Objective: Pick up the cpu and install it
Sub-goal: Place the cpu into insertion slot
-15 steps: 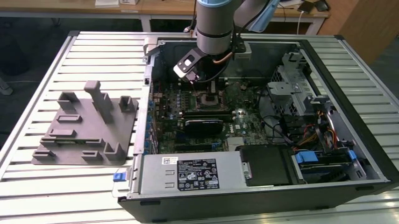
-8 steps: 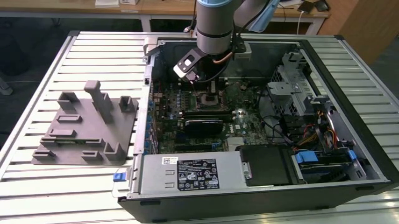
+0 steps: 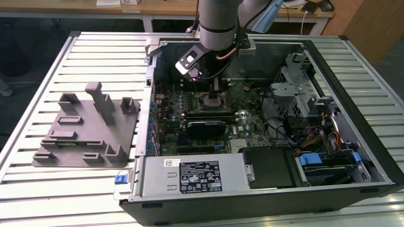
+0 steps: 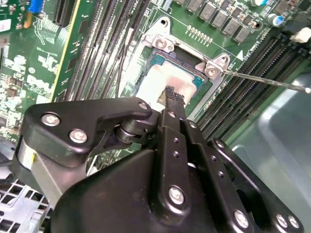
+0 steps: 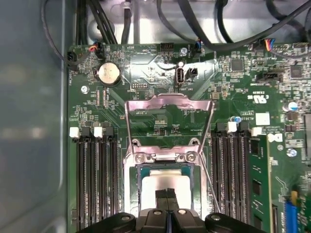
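The cpu (image 5: 151, 188), a flat square chip with a pale silvery top, lies flat inside the black-framed socket on the green motherboard (image 5: 146, 73). It also shows in the second wrist view, cpu (image 4: 154, 80). My gripper (image 5: 167, 195) is directly over its middle, fingers pressed together with nothing between them. In the second wrist view the gripper (image 4: 174, 95) has its tips at or just above the chip's top; I cannot tell whether they touch. The exterior view has the gripper (image 3: 215, 94) reaching down into the open computer case.
The socket's metal load plate (image 5: 169, 104) stands swung open, and its thin lever rod (image 4: 262, 81) sticks out sideways. Memory slots (image 5: 92, 179) flank the socket on both sides. A grey fixture block (image 3: 85, 127) sits on the slatted table at the exterior view's left. The power supply (image 3: 189, 176) lies along the case's near edge in the exterior view, toward the left.
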{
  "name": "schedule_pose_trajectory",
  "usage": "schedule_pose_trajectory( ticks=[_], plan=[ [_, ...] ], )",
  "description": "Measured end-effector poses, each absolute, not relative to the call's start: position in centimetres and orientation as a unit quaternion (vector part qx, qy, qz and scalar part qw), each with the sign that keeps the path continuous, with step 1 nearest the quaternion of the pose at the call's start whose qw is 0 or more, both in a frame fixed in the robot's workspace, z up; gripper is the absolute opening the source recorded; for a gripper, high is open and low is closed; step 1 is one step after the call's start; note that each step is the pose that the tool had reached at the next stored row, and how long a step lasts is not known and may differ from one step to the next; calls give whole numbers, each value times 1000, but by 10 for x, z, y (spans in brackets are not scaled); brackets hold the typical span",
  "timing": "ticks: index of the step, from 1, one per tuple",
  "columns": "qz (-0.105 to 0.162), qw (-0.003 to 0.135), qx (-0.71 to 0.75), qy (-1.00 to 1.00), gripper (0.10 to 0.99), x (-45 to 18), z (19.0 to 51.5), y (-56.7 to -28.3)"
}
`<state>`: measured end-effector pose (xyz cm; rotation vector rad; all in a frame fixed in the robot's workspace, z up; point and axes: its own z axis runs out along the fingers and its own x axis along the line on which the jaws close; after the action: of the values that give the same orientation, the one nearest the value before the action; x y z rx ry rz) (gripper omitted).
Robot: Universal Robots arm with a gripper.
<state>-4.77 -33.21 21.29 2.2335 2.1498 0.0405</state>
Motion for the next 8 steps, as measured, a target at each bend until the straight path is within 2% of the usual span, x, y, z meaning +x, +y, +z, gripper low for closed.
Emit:
schedule_pose_trajectory(
  ticks=[8],
  plan=[
    [13, 21, 720, 693, 106, -48, 232, -332]
  ],
)
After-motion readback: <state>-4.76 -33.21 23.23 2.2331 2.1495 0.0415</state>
